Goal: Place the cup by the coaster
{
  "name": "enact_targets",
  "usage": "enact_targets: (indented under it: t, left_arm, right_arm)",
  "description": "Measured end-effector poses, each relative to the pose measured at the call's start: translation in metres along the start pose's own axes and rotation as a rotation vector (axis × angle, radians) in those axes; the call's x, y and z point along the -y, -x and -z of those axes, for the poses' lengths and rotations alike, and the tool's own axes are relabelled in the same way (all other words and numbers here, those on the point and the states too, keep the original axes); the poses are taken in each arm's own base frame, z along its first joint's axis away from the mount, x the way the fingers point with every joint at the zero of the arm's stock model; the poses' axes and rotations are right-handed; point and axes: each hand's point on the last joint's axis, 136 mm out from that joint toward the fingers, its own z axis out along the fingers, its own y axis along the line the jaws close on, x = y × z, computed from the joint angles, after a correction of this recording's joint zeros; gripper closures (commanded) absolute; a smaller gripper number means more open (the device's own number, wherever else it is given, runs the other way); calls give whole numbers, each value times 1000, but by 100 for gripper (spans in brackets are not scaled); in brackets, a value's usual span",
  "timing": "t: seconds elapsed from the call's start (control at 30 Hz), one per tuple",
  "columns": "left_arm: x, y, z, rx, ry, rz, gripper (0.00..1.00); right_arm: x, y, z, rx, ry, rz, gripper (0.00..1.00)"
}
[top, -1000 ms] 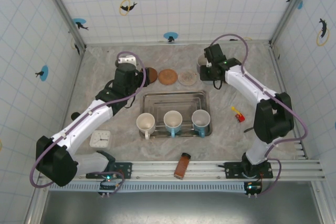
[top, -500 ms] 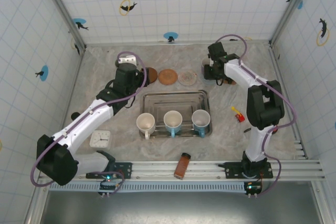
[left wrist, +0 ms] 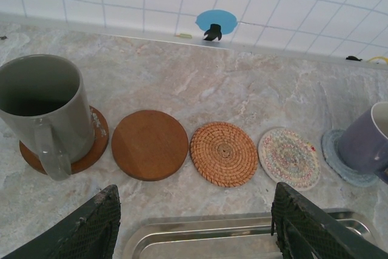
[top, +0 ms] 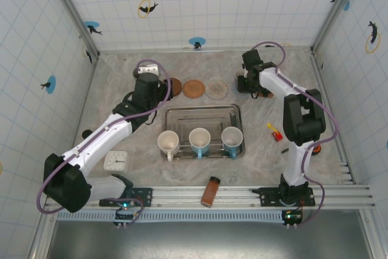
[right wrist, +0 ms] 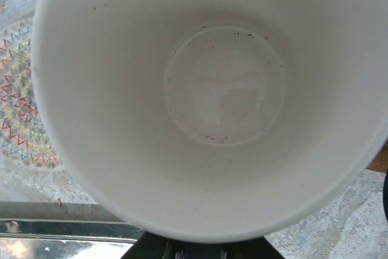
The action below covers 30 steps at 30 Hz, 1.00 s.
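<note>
Right fingers [right wrist: 194,250] are clenching the handle of the purple cup [left wrist: 365,141], tilting it over the blue coaster [left wrist: 339,163] — letting go risks toppling it. Left fingers [left wrist: 97,225] are hanging spread and empty, well aside.

left gripper [left wrist: 195,219] spread wide, right gripper [top: 246,84] nearly closed.

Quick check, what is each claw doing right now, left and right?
Left claw: open, holding nothing.
Right claw: closed on the purple cup.
</note>
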Motion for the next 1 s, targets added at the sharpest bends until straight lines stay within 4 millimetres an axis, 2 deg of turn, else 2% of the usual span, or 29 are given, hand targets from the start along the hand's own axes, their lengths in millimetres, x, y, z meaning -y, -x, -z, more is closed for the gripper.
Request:
enact_targets:
  t: [0.37, 1.0]
  left_arm:
    - [0, -1, -1, -3, 1, -1, 34]
    - [0, -1, -1, -3, 1, -1, 34]
  right_arm:
    - [3, -2, -9, -16, 0, -6, 100]
    - [-3, 1, -11, -2, 28, -11, 100]
